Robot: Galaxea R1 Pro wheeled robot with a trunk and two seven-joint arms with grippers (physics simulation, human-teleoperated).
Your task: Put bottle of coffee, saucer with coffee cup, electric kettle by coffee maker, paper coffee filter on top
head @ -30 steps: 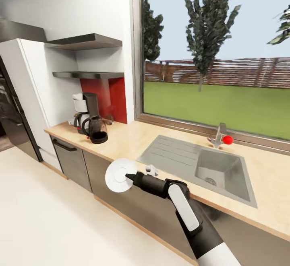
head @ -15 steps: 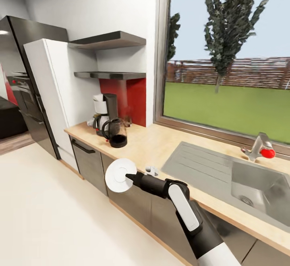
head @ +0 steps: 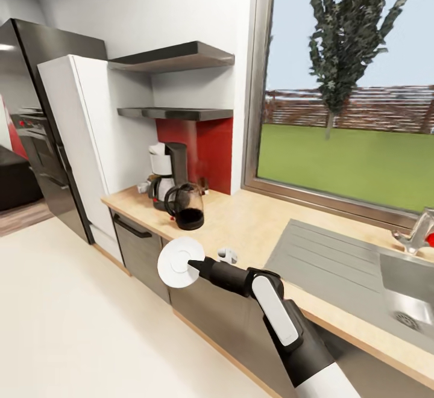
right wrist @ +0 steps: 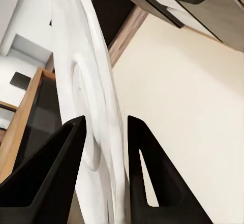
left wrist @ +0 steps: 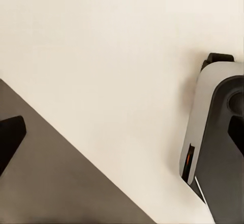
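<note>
Right gripper (head: 194,263): fingers closed across the rim of the saucer (head: 179,261); in the right wrist view the two black fingers (right wrist: 56,168) pinch the plate's edge (right wrist: 96,107).
Saucer attitude: on edge, face turned toward the camera, held out over the floor in front of the cabinet fronts, off the slab.
Left gripper: whether it is open cannot be told; the left wrist view looks at pale floor and the robot's base.
Coffee maker (head: 166,172): far left end of the kitchen countertop (head: 253,229), by the red wall panel.
Electric kettle (head: 187,205): just in front of the coffee maker.
Small white object (head: 227,255): part of the right arm's wrist, seen against the near edge of the slab; not the coffee cup.
Key relation: target spot lies farther and slightly left of the saucer.
Nearer arm: right.
Open room: bare wood right of the kettle, before the sink drainer (head: 337,259).
Judgement: saucer needs levelling before set-down.
</note>
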